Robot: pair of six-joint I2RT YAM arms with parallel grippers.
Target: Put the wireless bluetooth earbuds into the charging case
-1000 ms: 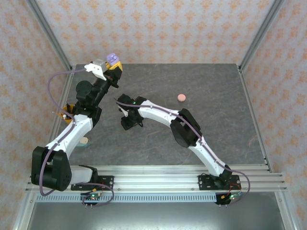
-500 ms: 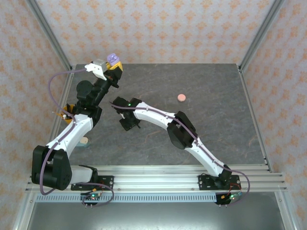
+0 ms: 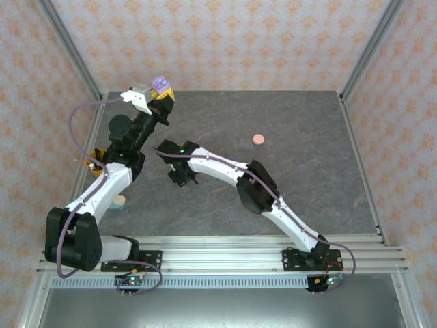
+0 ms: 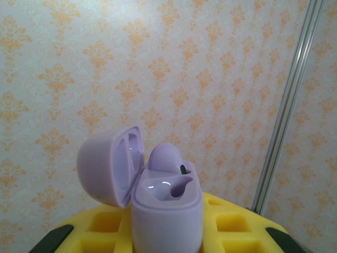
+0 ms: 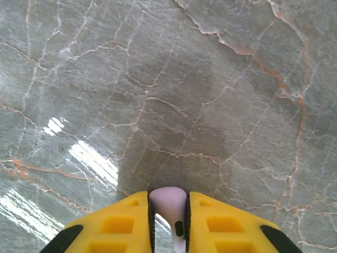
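R pincer [image 5: 168, 227] is nipped shut on a lilac earbud [image 5: 167, 201], its rounded end poking fwd btwn the yellow pads [image 5: 118, 224], down close to the marble table [image 5: 221, 79], left of centre. L pincer [image 3: 164, 95] is clamped tight on the lilac case [image 4: 164, 213], held up high by the far-left corner w/ lid open. Another earbud [image 4: 164, 157] sits in one slot.
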